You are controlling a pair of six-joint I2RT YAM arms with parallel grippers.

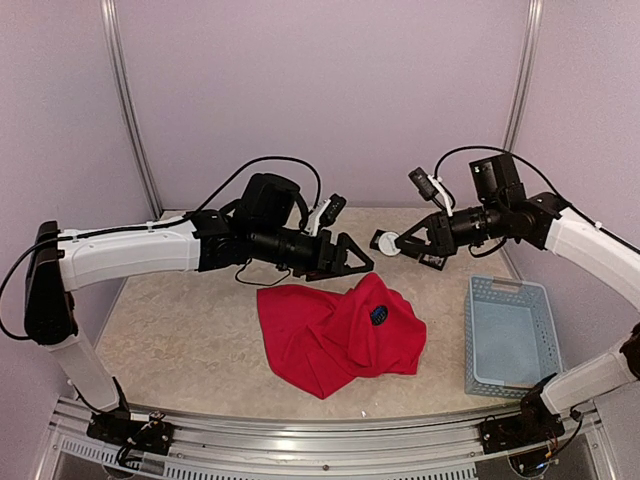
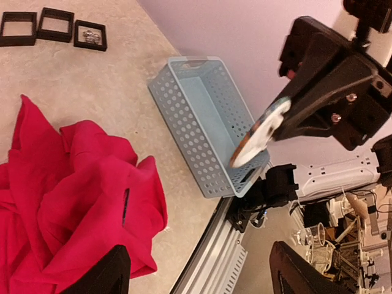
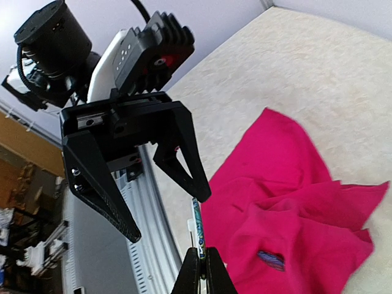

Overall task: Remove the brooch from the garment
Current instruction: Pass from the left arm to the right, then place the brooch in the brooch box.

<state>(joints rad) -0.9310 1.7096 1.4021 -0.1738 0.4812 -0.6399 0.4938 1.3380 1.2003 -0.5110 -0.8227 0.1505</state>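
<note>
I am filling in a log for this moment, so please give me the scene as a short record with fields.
garment: red, crumpled, lying on the table
left gripper: open, holding nothing, raised off the table
right gripper: shut on a round disc with a white face, held in the air facing the left gripper
dark blue patch: on the garment; whether it is a brooch or a print, cannot tell
basket: pale blue, to the right of the garment, not touching it
</note>
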